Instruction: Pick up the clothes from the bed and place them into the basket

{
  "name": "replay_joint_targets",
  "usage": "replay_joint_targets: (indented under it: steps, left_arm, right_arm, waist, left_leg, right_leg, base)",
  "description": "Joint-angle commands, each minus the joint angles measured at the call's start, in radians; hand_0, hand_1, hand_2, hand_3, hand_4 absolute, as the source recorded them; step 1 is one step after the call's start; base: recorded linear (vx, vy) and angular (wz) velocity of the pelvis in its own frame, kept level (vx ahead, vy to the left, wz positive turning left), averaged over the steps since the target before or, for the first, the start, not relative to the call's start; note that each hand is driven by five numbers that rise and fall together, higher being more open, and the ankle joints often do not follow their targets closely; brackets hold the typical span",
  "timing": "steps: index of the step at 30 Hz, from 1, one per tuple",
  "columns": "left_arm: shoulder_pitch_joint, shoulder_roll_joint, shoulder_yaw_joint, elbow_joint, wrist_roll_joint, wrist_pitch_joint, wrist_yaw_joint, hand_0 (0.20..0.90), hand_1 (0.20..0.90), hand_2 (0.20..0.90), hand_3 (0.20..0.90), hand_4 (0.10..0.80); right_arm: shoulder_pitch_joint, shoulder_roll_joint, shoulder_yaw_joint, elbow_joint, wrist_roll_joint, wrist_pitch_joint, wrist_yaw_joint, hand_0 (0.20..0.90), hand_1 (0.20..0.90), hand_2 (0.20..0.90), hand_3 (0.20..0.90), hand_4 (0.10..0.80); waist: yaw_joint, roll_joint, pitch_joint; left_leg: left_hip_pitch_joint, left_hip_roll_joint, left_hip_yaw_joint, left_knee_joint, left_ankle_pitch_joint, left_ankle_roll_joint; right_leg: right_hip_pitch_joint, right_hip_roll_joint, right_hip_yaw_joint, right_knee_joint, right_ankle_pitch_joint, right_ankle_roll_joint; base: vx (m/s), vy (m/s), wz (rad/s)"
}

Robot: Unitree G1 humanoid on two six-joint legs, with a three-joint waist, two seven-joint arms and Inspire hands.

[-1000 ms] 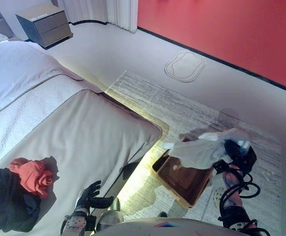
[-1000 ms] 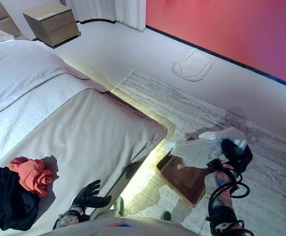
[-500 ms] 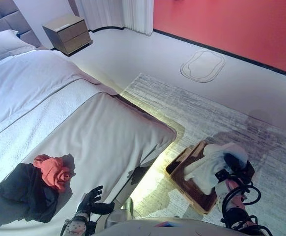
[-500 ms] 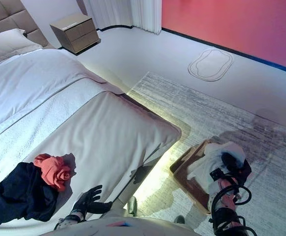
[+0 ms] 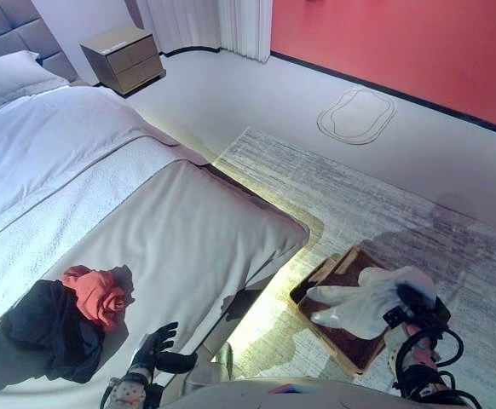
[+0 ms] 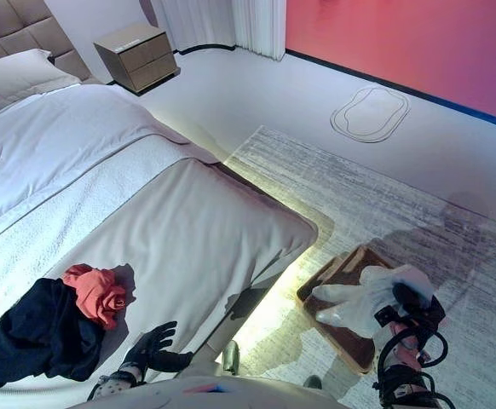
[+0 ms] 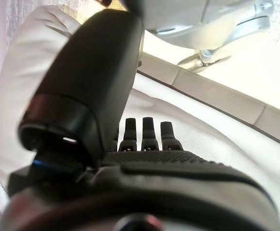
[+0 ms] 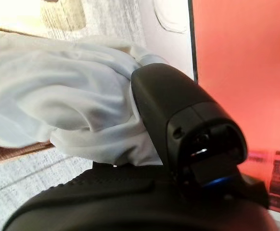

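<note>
A white garment (image 5: 359, 305) hangs from my right hand (image 5: 417, 300) and droops into the brown basket (image 5: 340, 274) on the rug beside the bed. In the right wrist view the thumb presses on the cloth (image 8: 58, 106) and the fingers are buried in it. A crumpled red garment (image 5: 96, 292) lies against a black garment (image 5: 39, 332) near the bed's (image 5: 171, 230) front left part. My left hand (image 5: 152, 348) hovers open at the bed's near edge, right of those clothes, its fingers (image 7: 148, 134) straight over the white cover.
A grey patterned rug (image 5: 376, 204) lies under the basket. A nightstand (image 5: 122, 56) stands at the back by the bed's head, with a pillow (image 5: 9, 72) and curtains (image 5: 231, 21) nearby. An oval outline (image 5: 356, 115) marks the floor before the red wall.
My right hand has come down with the white garment, from above the basket to near its rim. The camera has shifted, showing more of the bed. The left hand has stayed put.
</note>
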Motion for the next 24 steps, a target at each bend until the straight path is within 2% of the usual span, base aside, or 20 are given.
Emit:
replay_joint_targets:
  steps: [1, 8, 17, 18, 19, 24]
  left_arm:
    - [-0.069, 0.039, -0.059, 0.052, 0.012, -0.075, -0.002, 0.900, 0.900, 0.900, 0.900, 0.800]
    - [-0.069, 0.047, -0.073, 0.043, 0.009, -0.067, -0.002, 0.900, 0.900, 0.900, 0.900, 0.800]
    - [-0.062, 0.049, -0.076, 0.032, 0.002, -0.073, -0.006, 0.900, 0.900, 0.900, 0.900, 0.800]
    - [-0.061, 0.049, -0.076, 0.032, 0.001, -0.073, -0.006, 0.900, 0.900, 0.900, 0.900, 0.800]
    - [-0.063, 0.050, -0.076, 0.032, 0.002, -0.070, -0.008, 0.900, 0.900, 0.900, 0.900, 0.800]
    - [-0.067, 0.051, -0.084, 0.037, -0.007, -0.060, -0.020, 0.900, 0.900, 0.900, 0.900, 0.800]
  right_arm:
    - [-0.091, -0.122, -0.061, -0.018, -0.005, -0.064, -0.014, 0.300, 0.300, 0.300, 0.200, 0.100]
    - [-0.111, -0.159, -0.093, 0.021, 0.006, -0.059, -0.008, 0.300, 0.300, 0.300, 0.200, 0.100]
    - [-0.122, -0.191, -0.105, -0.014, -0.035, -0.047, -0.059, 0.300, 0.300, 0.300, 0.200, 0.100]
    - [-0.122, -0.198, -0.108, -0.013, -0.037, -0.041, -0.061, 0.404, 0.404, 0.404, 0.321, 0.221]
    - [-0.126, -0.206, -0.113, -0.009, -0.040, -0.034, -0.064, 0.900, 0.900, 0.900, 0.900, 0.800]
    - [-0.139, -0.229, -0.121, 0.005, -0.034, -0.007, -0.082, 0.900, 0.900, 0.900, 0.900, 0.800]
  waist:
    - [0.027, 0.000, -0.017]
    - [0.027, 0.012, -0.011]
    - [0.020, 0.026, 0.006]
    - [0.019, 0.026, 0.006]
    - [0.020, 0.025, 0.006]
    - [0.020, 0.027, 0.009]
  left_leg:
    - [-0.009, 0.002, -0.029, 0.006, -0.043, -0.034]
    - [-0.007, 0.003, -0.032, 0.004, -0.044, -0.038]
    - [-0.008, 0.005, -0.033, 0.005, -0.039, -0.046]
    - [-0.007, 0.006, -0.032, 0.005, -0.039, -0.047]
    - [-0.007, 0.007, -0.032, 0.005, -0.040, -0.048]
    - [-0.007, 0.010, -0.034, 0.006, -0.037, -0.052]
  right_leg:
    - [-0.001, -0.022, -0.031, 0.045, 0.006, 0.025]
    - [-0.004, -0.023, -0.035, 0.046, 0.006, 0.025]
    - [-0.008, -0.024, -0.036, 0.051, 0.003, 0.019]
    - [-0.007, -0.024, -0.036, 0.051, 0.003, 0.019]
    - [-0.006, -0.023, -0.037, 0.051, 0.002, 0.019]
    - [-0.005, -0.022, -0.038, 0.054, -0.002, 0.015]
  base:
    - [0.016, -0.026, 0.06]
    - [0.003, -0.015, 0.04]
    - [0.000, 0.000, 0.00]
    - [0.000, 0.000, 0.00]
    - [0.000, 0.000, 0.00]
    - [0.000, 0.000, 0.00]
